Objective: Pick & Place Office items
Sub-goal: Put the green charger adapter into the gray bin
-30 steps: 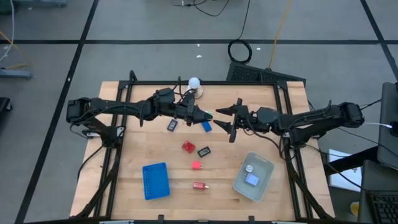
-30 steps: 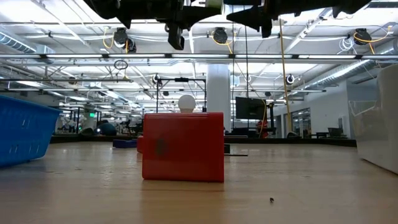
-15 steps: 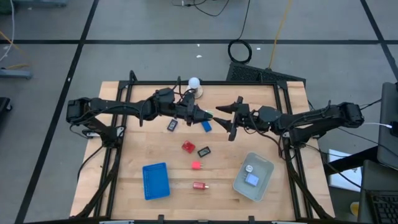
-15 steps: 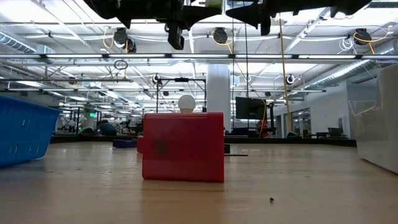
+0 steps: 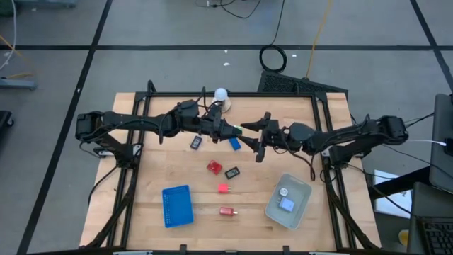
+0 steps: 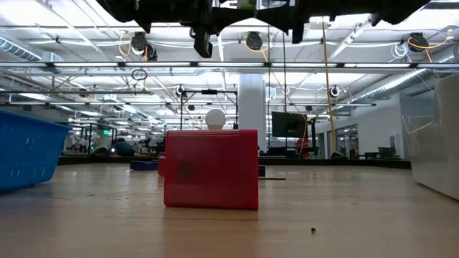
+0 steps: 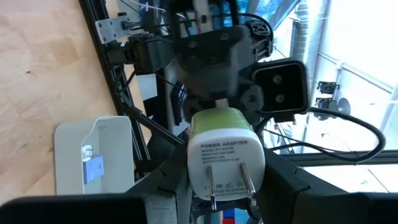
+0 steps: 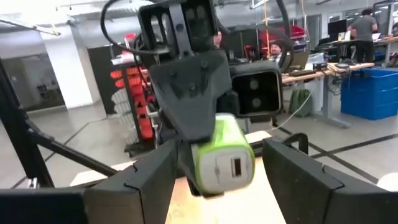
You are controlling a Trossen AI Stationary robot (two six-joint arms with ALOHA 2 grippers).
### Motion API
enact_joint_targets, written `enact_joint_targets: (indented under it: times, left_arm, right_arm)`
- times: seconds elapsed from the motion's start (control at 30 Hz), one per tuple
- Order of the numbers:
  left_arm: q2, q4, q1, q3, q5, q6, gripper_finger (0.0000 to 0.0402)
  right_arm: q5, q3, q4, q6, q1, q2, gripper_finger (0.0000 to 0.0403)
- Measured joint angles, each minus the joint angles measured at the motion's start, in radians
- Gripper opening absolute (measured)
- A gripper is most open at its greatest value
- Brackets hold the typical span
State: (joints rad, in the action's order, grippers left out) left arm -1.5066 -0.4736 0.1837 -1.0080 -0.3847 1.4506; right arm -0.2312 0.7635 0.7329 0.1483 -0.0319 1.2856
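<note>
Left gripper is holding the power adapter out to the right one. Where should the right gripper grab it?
Grip the power adapter by its green end with the USB port. That end juts free of the left gripper and faces the open right gripper. Come head-on, one finger on each side. The left gripper holds the white pronged end.

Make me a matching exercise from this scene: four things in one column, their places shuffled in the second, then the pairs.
1. power adapter
2. light-blue block
3. blue tray
4. white ball

A. at the table's far edge
B. held in the left gripper, facing the open right gripper
C. inside the clear grey bin
D. on the table's near left part

Pairs: 1-B, 2-C, 3-D, 4-A
</note>
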Motion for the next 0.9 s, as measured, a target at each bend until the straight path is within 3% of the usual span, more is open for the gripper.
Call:
enact_joint_targets:
  times: [0.57,0.9]
  left_arm:
    - [0.0,-0.003,0.0,0.0,-0.035,0.009,0.0128]
    - [0.0,-0.002,0.0,0.0,-0.035,0.01,0.0128]
  right_arm:
    - [0.001,0.0,0.118,0.017,0.0,0.072,0.0224]
    - [0.003,0.0,0.117,0.015,0.0,0.072,0.0143]
